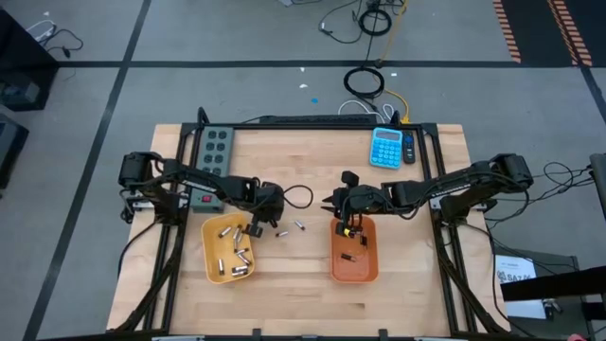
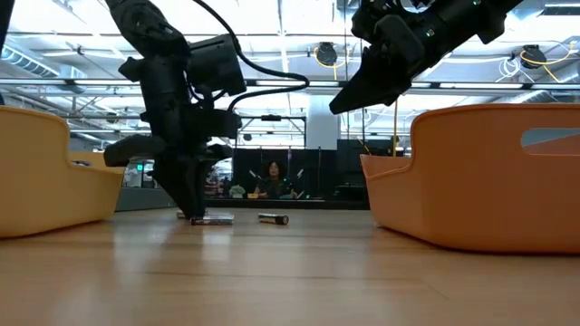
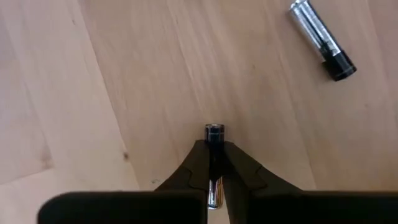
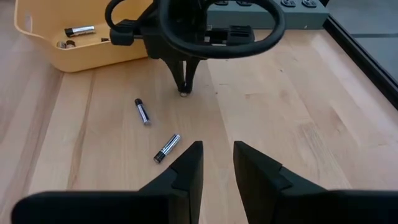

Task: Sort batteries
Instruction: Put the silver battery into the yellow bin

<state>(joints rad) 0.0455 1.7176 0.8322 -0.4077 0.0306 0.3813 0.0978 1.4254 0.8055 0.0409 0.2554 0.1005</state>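
Note:
My left gripper [image 4: 185, 87] points down at the bare wood just right of the yellow tray [image 1: 208, 256] and is shut on one small battery [image 3: 214, 132]. Two loose batteries [image 4: 142, 111] [image 4: 166, 148] lie flat on the wood close by; one of them also shows in the left wrist view [image 3: 322, 40]. The yellow tray holds several batteries [image 1: 235, 258], and the orange tray [image 1: 334, 265] holds a few [image 1: 348, 256]. My right gripper [image 4: 217, 152] hangs open above the orange tray's far end, with nothing between its fingers. My left gripper pinches the battery's long sides between its two fingers [image 3: 239, 165], which come from above, pointing steeply down and lying across it. The battery's dark-capped end [image 3: 214, 132] pokes out past the fingertips. It is at table level; whether it has left the wood I cannot tell.
A grey power strip [image 1: 215, 147] lies at the far left and a blue calculator [image 1: 385, 147] at the far right. A black cable [image 1: 298, 196] loops beside the left wrist. Bare wood lies between the two trays. A person [image 2: 272, 172] shows far behind the table.

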